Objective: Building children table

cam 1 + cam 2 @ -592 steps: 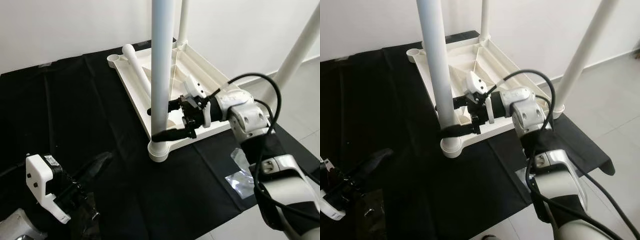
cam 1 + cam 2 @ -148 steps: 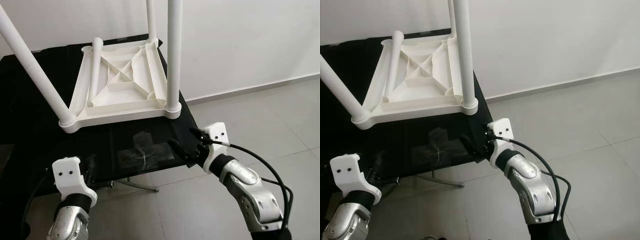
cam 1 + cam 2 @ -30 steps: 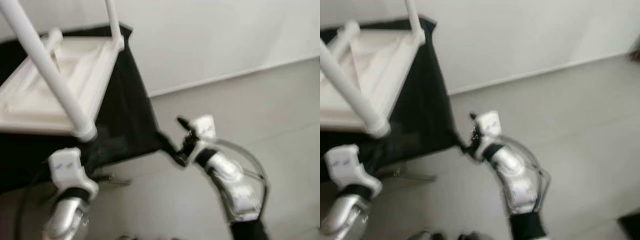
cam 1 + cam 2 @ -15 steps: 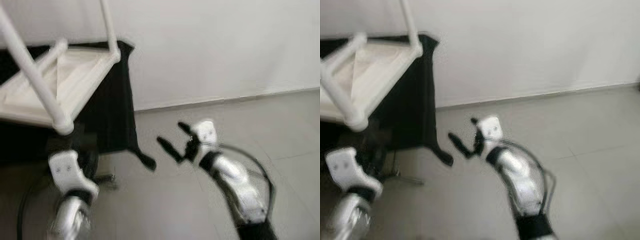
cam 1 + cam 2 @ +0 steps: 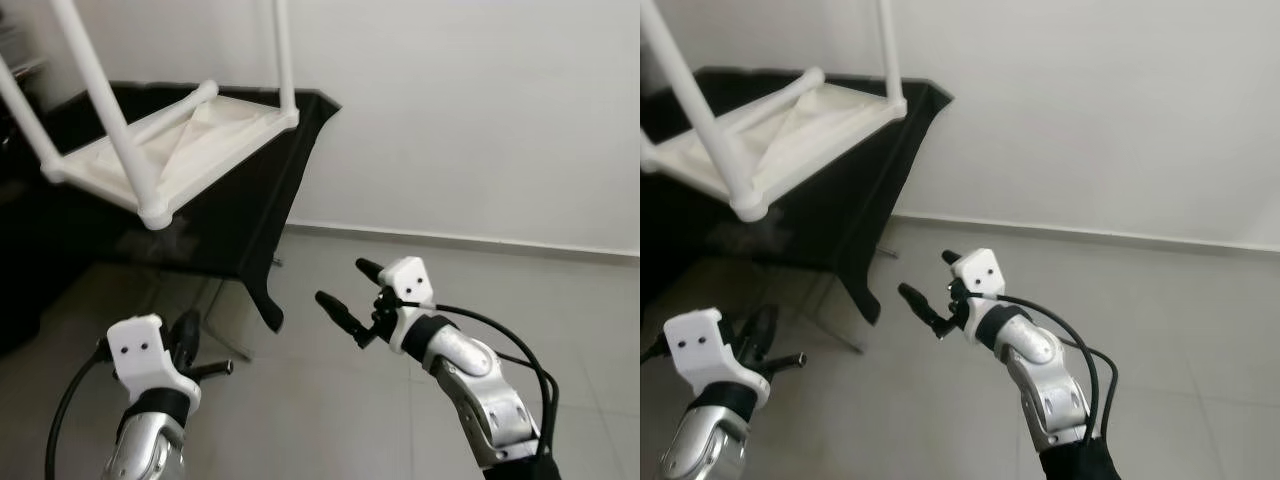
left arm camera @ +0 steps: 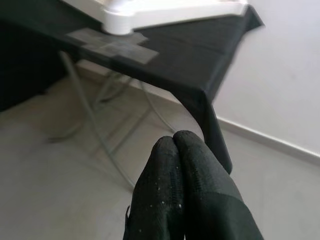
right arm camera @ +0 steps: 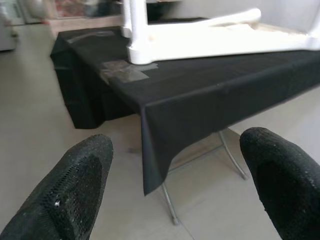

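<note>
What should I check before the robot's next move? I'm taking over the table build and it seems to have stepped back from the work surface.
1. Children's table sits upside down on the black cloth: ok.
2. Legs fitted: three stand upright; a fourth leg lies loose on the underside: not ok.
3. Left tool free: fingers shut, holding nothing: ok.
4. Right tool free: fingers open, empty, over the floor: ok.
5. Tools within reach of the table: both hang apart from it, beside the cloth's edge: not ok.
6. Empty socket for the loose leg: cannot tell.
</note>
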You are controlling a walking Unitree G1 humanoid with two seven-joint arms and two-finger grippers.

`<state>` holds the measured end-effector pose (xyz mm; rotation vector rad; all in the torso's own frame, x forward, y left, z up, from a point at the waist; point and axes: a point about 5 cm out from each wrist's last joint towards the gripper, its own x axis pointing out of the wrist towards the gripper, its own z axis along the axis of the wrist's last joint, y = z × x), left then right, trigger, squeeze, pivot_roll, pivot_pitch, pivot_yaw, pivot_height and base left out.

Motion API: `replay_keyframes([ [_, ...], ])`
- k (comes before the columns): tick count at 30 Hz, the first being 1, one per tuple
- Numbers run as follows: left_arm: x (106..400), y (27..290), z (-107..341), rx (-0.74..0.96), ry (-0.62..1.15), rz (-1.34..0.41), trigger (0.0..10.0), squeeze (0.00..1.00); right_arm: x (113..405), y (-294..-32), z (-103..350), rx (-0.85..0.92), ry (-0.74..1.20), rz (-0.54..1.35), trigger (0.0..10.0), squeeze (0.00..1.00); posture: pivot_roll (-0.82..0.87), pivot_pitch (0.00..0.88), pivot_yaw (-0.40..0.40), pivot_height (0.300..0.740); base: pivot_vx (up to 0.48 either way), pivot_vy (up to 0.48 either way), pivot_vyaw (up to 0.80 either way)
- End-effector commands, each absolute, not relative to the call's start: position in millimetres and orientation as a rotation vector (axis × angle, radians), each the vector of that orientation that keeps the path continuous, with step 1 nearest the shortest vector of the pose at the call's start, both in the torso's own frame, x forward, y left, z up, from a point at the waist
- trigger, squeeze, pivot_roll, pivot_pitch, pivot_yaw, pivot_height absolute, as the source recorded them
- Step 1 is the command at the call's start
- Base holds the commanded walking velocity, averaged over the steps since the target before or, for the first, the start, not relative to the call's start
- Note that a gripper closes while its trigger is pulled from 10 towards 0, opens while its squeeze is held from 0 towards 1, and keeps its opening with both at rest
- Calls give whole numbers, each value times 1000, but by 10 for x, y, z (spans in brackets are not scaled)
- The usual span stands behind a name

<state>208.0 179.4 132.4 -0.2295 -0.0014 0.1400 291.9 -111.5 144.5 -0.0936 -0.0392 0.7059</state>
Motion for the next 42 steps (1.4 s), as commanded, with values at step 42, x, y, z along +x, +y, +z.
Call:
replay_keyframes([
  [42, 2163, 1787, 1330, -212, -38, 130, 10000, 0, 3034, -1222, 1432, -69, -20, 572, 10000, 0, -111, 125, 1, 740, 280, -18, 38],
])
